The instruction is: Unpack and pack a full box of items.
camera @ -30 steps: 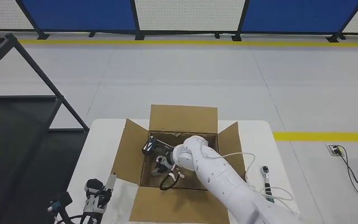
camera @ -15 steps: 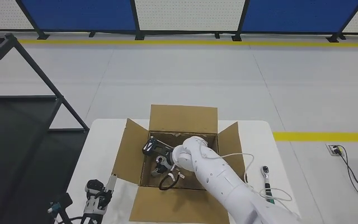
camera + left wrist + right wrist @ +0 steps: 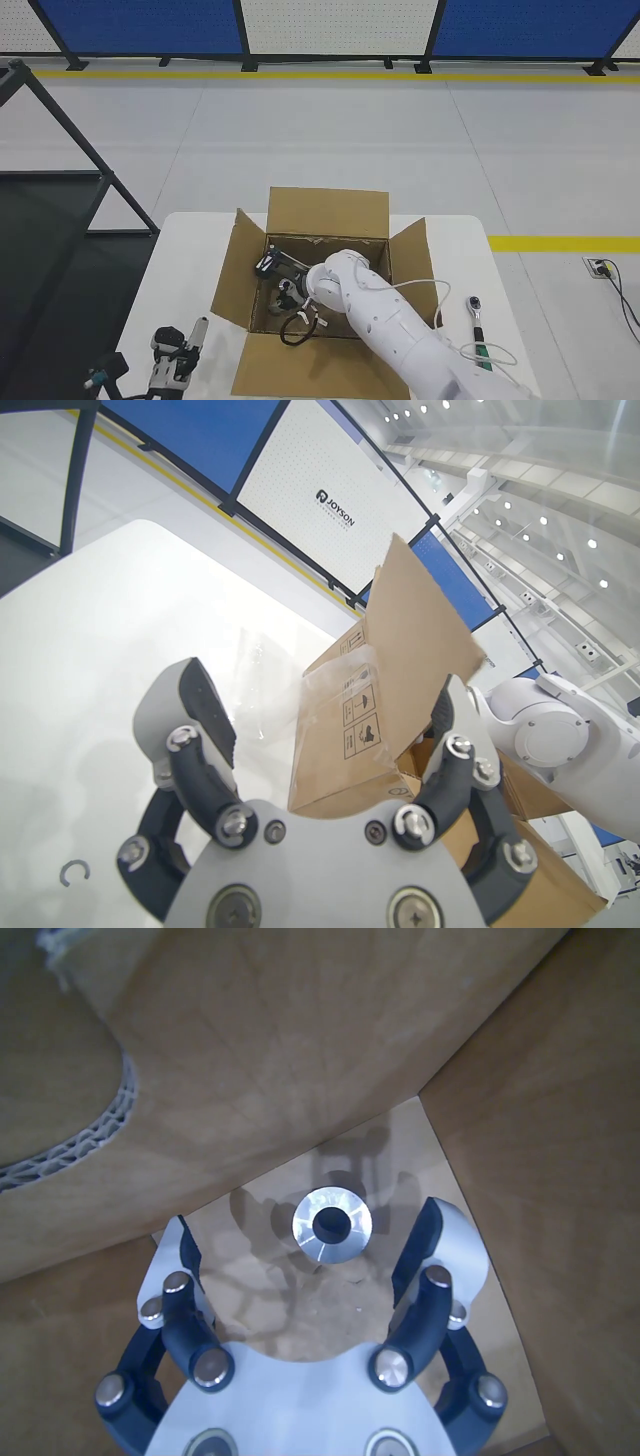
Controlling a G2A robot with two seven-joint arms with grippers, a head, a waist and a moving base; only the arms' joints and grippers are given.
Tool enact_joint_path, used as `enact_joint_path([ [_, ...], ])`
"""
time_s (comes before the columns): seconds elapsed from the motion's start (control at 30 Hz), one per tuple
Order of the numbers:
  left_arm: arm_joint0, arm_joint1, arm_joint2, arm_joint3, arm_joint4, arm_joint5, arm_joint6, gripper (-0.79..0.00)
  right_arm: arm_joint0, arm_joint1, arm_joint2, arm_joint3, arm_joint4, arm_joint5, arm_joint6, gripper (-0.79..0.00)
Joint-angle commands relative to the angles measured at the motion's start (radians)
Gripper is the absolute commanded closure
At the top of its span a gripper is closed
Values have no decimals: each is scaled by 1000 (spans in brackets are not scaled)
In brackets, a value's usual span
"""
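Both pincers were spread wide and held nothing. My right pincer point(image 3: 308, 1231) hung down inside the cardboard box point(image 3: 328, 212), with brown walls close around it. On the box floor a silver metal socket point(image 3: 360, 1223) stood on end, its dark bore facing up toward my wrist. It sat between the two open fingers and touched neither of them.

Seen from above, the box sat in the middle of the white table point(image 3: 180, 260) with all four flaps folded outward. The flap at nine o'clock tilted up more steeply than the others. My right arm entered the box from about five o'clock. A black part of that arm's wrist showed inside the box toward its ten o'clock corner.

My left pincer point(image 3: 325, 690) hung over the table's near-left part, at about seven o'clock from the box and well apart from it. Its fingers pointed toward the box's outer wall, where a strip of clear tape point(image 3: 350, 680) stood loose. A ratchet wrench point(image 3: 476, 322) lay on the table at about four o'clock from the box, just beside its right flap.
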Motion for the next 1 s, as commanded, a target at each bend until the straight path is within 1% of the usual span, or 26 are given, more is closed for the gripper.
enact_joint_path([
  [0.0,6,0,-5,-3,0,-3,2,-785,2,-4,2,6,-1,-5,4,-363],
  [0.03,9,-1,-7,-5,-2,-6,3,-785,3,-6,3,9,-1,-6,5,-357],
  [0.1,15,-1,-11,-8,-5,-10,4,-785,4,-10,4,15,-3,-11,7,-317],
  [0.27,26,-2,-18,-16,-6,-16,3,-785,10,-19,9,31,-8,-14,14,-185],
  [0.3,28,-3,-19,-18,-6,-16,2,-785,11,-20,10,33,-9,-12,15,-145],
  [0.37,33,-3,-21,-24,-6,-16,1,-785,13,-23,13,37,-10,-9,14,0],
  [0.63,46,-6,-16,-36,3,-21,-2,-785,2,-14,25,46,-40,-3,-40,0],
  [0.8,53,-8,-1,-41,26,-29,3,-785,-27,8,38,28,-69,19,-84,0],
  [0.97,61,-10,13,-32,61,-40,30,-785,-78,44,56,-45,-109,69,-121,0],
])
